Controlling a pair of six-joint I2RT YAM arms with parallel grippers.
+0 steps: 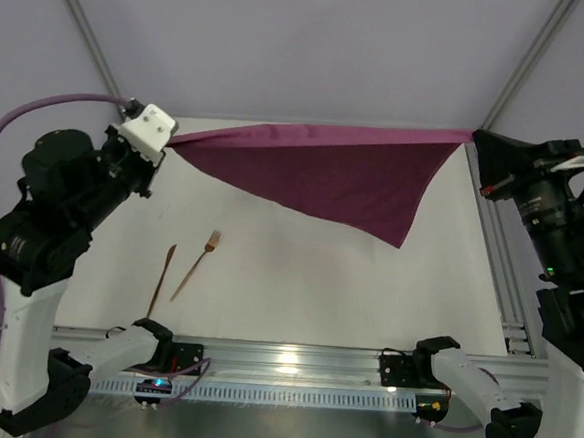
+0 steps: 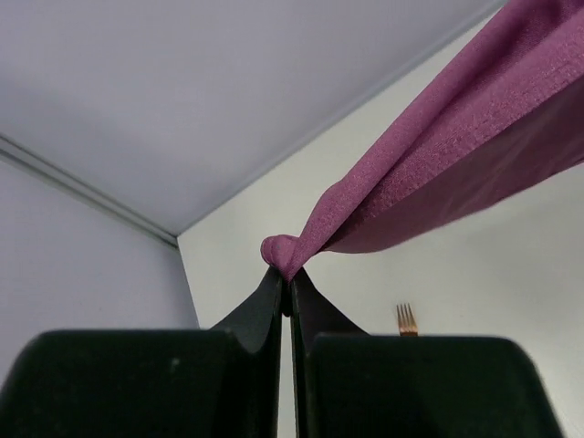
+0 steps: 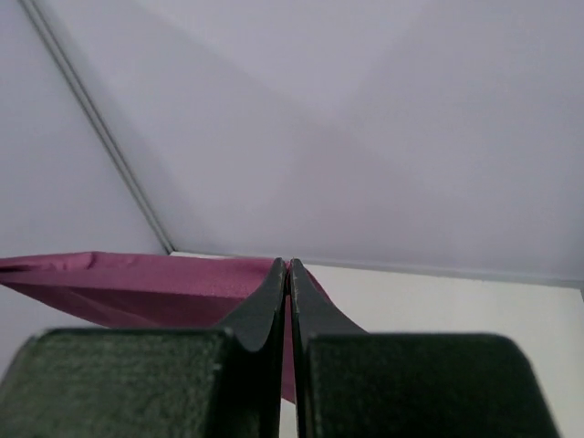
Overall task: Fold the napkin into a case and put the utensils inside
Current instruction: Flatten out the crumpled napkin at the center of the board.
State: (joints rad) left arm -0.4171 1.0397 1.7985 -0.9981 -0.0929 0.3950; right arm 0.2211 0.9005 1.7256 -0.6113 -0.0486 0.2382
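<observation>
Napkin point(image 1: 345, 178) is up off the table point(image 1: 327, 292), strung taut between both arms over the far half. Left gripper point(image 2: 290, 285) is pinched tight on one corner, a small bunch of cloth poking past its tips. Right gripper point(image 3: 288, 274) is clamped on the opposite corner. Top edge runs nearly straight; the rest hangs as a triangle, its point lowest toward the right. Fork point(image 1: 197, 264) and a second copper utensil point(image 1: 161, 280) lie side by side near the left arm's base, apart from the cloth.

Judgement: the step in hand is laying the cloth down flat for folding. To do it well:
- Lower both corners together, level.
- Hold tension so nothing buckles.
- Let the hanging point land first, then draw the top edge over so the cloth spreads creaseless.
- Steer clear of the utensils.
- No release before it lies flat.
</observation>
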